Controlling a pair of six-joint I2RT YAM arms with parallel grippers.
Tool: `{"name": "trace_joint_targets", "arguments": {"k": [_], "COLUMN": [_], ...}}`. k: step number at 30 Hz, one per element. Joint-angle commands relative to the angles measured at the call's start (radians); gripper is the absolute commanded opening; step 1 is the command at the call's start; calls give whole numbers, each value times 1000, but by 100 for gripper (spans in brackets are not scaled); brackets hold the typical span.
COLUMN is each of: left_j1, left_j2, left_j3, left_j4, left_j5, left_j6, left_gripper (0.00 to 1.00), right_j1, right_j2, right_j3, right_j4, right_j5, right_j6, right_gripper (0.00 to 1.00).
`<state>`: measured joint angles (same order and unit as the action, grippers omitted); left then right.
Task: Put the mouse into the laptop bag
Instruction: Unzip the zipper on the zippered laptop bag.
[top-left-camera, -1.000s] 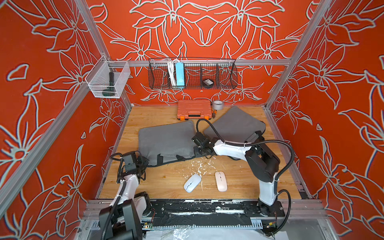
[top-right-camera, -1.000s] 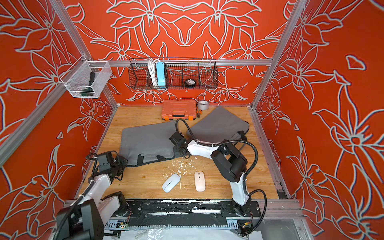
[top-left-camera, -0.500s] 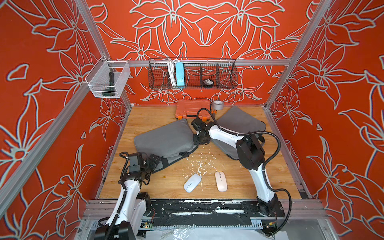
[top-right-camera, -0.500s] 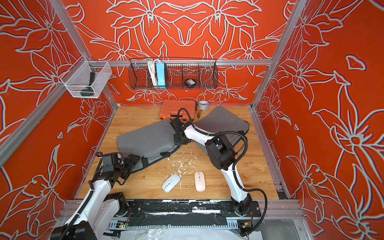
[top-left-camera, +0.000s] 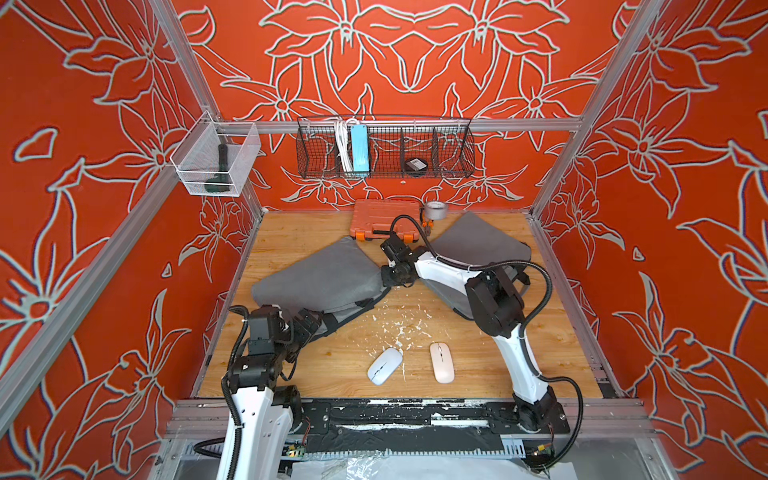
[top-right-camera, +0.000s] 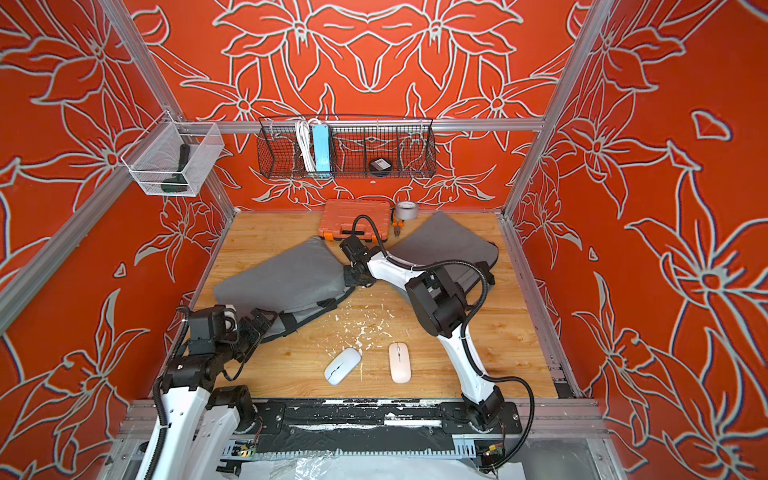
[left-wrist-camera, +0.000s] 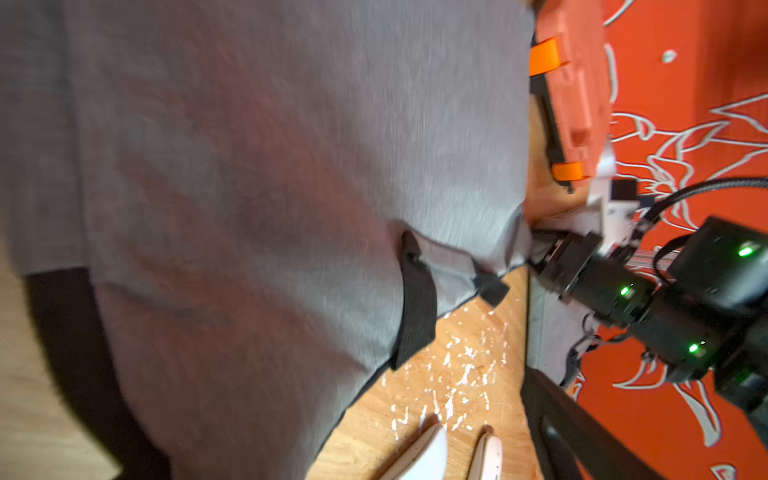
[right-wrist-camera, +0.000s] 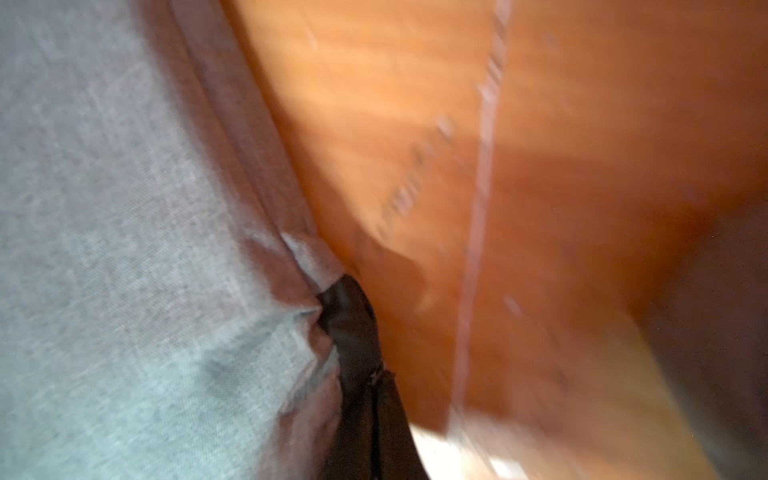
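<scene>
Grey bag fabric fills one side, its seamed edge running diagonally; the edge puckers where a black piece, too blurred to identify, meets it; beyond lies the wooden table, blurred, bearing a pale line of flecks.

The laptop bag is matt grey woven cloth with black webbing straps. The desk is grained wood, flecked white. The white mouse and pink mouse are smooth, glossy plastic; the tool case is orange plastic.
</scene>
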<state>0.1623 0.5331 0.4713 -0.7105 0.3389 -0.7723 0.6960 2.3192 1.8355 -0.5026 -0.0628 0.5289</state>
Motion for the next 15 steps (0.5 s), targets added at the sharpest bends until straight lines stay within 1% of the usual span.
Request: {"name": "trace_joint_targets", "arguments": {"k": [1,3,5,6,9,12,13,14,15], "left_j1": [-6,-6,-6,-6,-7,-7,-9,-8,-7], "left_j2": [60,84,97,106,154,152,143,132,118], "left_j3": [-12,-15,-28,-41,-38,-30,-21,-6,20], "left_j4": [-17,-3,37,69,77,75,58,33,-6], "left_j5": [-8,-2,49,102,167,236,240,218,164], "left_j6": [39,44,39,39,56,71,75,84,91], "left_gripper": [98,98,98,98,98,98,98,98,98], "right_j1": [19,19,20,20,12,-6,-10,-15,-24], "right_j2": [100,142,169,173,168,152,151,154,159], "right_j3": [121,208,276,300,321,296,291,293,302], "right_j4": [-49,-108,-157,-180,-228,-228,-228,-232,-243], "right_j5": [-5,10,21,43,124,134,142,147,150], "right_j6": [8,4,-7,-9,-9,3,7,9,11], "right_gripper": [0,0,0,0,0,0,0,0,0]}}
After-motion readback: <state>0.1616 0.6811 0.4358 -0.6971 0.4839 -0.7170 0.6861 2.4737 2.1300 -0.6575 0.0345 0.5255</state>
